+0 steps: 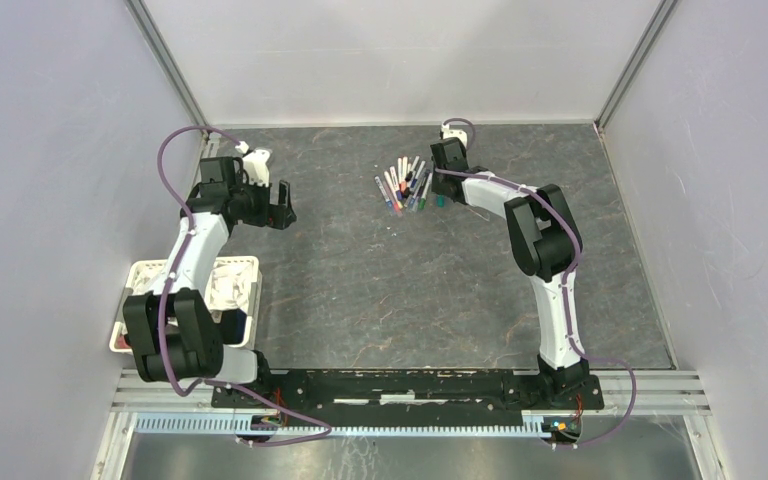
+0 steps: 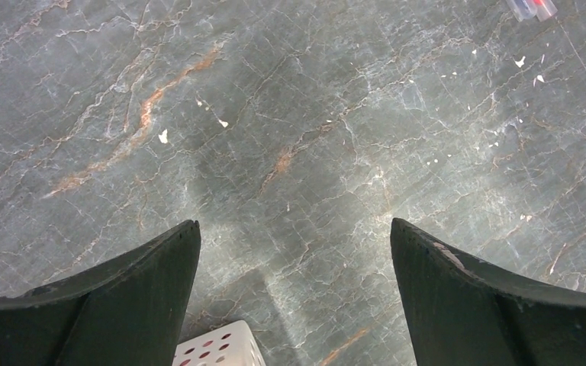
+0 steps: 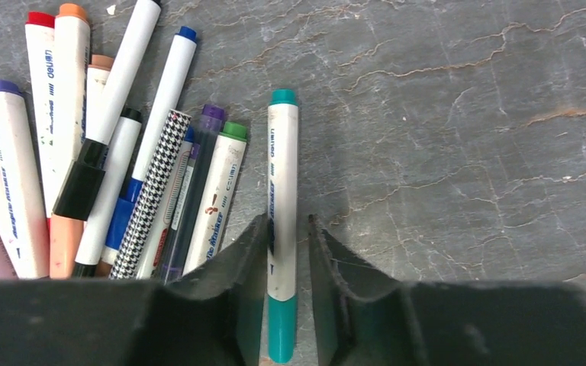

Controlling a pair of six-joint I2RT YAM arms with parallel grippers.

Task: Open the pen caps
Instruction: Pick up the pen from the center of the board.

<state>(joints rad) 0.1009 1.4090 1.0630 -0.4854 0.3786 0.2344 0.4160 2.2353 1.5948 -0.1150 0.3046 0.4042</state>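
Observation:
Several pens lie fanned in a pile at the back middle of the table, white barrels with coloured pen caps on them. In the right wrist view the pile is on the left, and a teal-capped pen lies alone beside it. My right gripper straddles that pen's barrel just above its teal cap. Its jaws are narrow, with a slim gap still showing on the right side. My left gripper hangs over bare table at the left, wide open and empty.
A white perforated basket sits at the table's left edge beside the left arm; its corner shows under the left fingers. Two pen ends peek in at the top right of the left wrist view. Grey walls enclose the table.

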